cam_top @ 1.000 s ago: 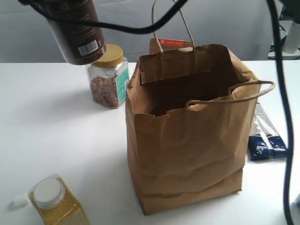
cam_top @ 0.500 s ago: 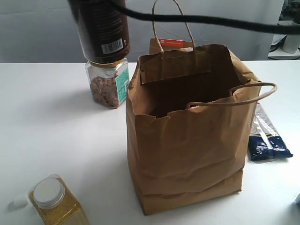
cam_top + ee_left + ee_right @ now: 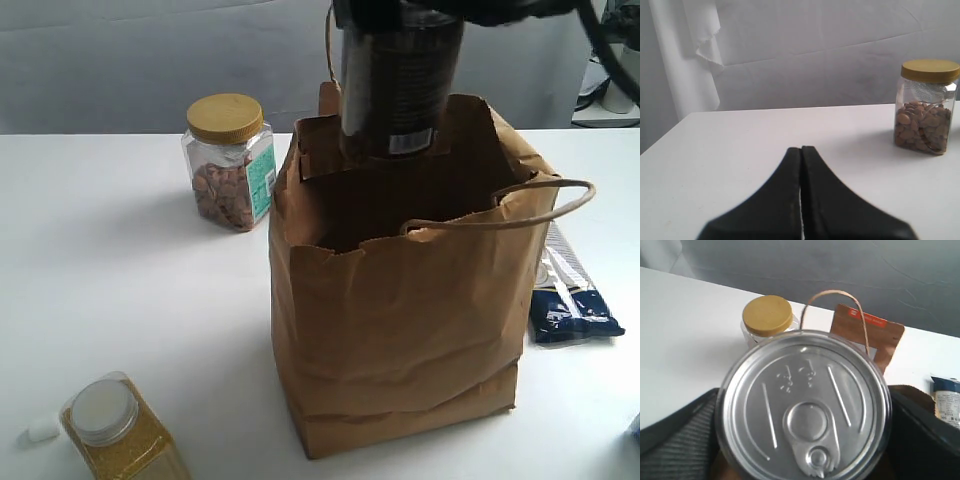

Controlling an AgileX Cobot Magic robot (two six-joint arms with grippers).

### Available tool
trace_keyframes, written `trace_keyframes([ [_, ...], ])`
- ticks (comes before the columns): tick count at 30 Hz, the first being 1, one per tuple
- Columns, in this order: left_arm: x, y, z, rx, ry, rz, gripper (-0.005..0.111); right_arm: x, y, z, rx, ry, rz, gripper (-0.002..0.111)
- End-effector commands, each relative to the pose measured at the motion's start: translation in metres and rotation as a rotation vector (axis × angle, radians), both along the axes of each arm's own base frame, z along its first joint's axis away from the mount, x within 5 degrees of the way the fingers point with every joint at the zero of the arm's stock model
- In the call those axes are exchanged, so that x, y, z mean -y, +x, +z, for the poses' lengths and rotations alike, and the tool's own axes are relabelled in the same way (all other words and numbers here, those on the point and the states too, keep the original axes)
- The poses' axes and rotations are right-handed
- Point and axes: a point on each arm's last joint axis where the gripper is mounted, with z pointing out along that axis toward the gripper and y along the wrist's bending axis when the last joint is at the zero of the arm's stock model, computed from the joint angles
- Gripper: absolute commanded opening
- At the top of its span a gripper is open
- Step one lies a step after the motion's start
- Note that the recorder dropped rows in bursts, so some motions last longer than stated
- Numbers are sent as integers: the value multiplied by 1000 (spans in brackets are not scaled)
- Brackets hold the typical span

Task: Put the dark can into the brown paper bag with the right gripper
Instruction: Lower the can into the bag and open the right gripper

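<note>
The dark can [image 3: 400, 80] hangs upright over the open mouth of the brown paper bag [image 3: 400, 310], with its lower end level with the bag's back rim. My right gripper [image 3: 400, 12] is shut on the can from above and is mostly cut off by the top edge of the exterior view. In the right wrist view the can's silver pull-tab lid [image 3: 802, 407] fills the space between the black fingers [image 3: 677, 440]. One bag handle [image 3: 837, 297] shows beyond it. My left gripper [image 3: 801, 151] is shut with nothing in it, well above the table.
A yellow-lidded nut jar [image 3: 230, 160] stands left of the bag. A white-capped jar of yellow granules [image 3: 115, 430] is at the front left. A blue packet [image 3: 565, 300] lies right of the bag. A brown box with an orange label [image 3: 870, 332] stands behind it.
The right gripper has carried the dark can to the right, from above the nut jar to over the bag's opening. The left gripper view has no earlier frame.
</note>
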Motion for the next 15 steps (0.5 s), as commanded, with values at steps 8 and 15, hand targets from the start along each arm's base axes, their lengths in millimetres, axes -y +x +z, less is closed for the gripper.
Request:
trace_keyframes([
  [8, 0, 0, -1, 1, 0, -5, 0, 11, 17, -50, -73, 73, 5, 18],
  [15, 0, 0, -1, 1, 0, -5, 0, 11, 17, -55, -82, 65, 6, 77],
])
